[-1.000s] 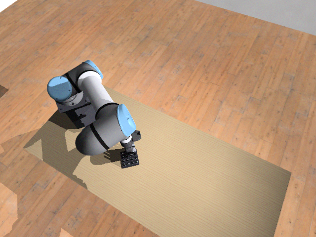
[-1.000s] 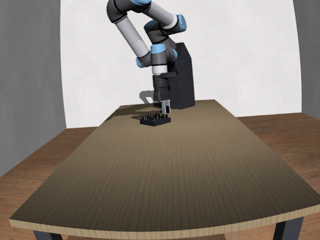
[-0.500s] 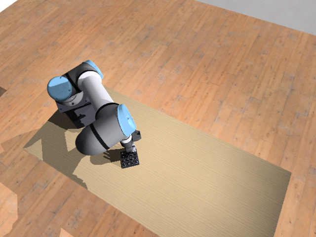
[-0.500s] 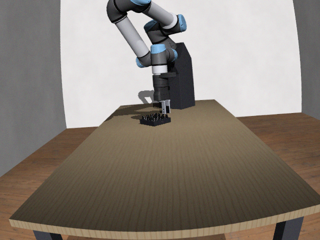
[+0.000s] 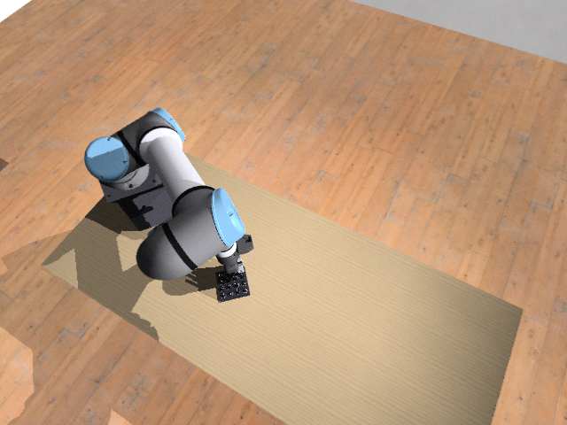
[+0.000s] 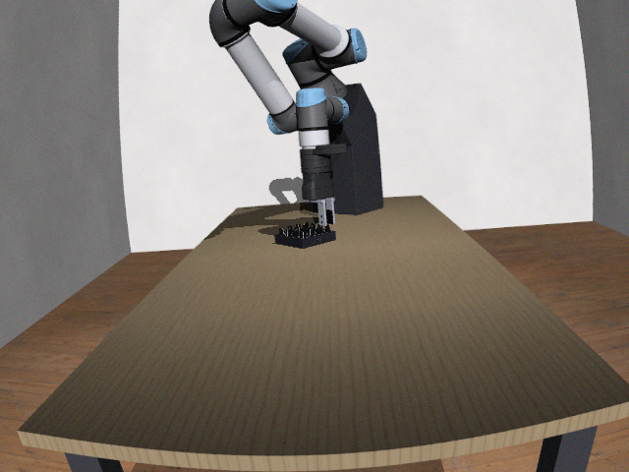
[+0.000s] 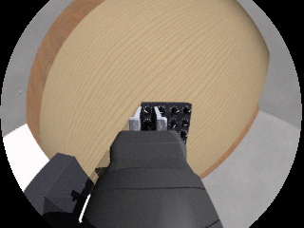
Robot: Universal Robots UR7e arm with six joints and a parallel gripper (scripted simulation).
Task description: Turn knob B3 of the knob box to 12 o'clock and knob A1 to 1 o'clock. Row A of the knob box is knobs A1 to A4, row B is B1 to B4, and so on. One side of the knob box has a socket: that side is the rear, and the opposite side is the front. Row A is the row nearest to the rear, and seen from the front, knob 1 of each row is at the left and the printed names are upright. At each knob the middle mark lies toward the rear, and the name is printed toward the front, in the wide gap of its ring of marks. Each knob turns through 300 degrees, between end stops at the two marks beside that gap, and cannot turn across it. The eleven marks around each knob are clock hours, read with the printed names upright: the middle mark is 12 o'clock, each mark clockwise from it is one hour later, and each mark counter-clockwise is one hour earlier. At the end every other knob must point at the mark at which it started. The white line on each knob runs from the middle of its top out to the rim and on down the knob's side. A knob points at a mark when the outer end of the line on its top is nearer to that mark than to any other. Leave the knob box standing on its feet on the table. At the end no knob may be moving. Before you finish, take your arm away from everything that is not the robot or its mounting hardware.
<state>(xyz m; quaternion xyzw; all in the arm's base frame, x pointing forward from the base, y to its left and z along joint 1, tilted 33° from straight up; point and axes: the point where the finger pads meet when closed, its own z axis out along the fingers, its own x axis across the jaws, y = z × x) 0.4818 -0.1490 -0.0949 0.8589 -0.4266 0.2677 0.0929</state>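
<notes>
Top view: the knob box (image 5: 234, 298) (image 6: 304, 243) (image 7: 166, 103) is sitting on the table (image 5: 347, 311) (image 6: 324, 324) (image 7: 142, 62) under the gripper (image 5: 239, 268) (image 6: 326, 223) (image 7: 147, 112), its nearly square outline showing no sure long axis, its socket side unreadable.

Exterior: fingers are hovering at knob-top height; descending off-centre could nudge a neighbouring knob.

Wrist: the claw is standing partly open, apparently gripping nothing.

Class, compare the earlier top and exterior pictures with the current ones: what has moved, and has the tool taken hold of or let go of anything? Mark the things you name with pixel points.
Nothing visibly changed: the arm (image 5: 177, 165) (image 6: 258, 76), tool (image 5: 239, 269) (image 6: 325, 223) (image 7: 147, 112) and knob box (image 5: 234, 298) (image 6: 303, 244) (image 7: 166, 103) look the same. No grasp or release shows; individual knobs are too small to judge.
</notes>
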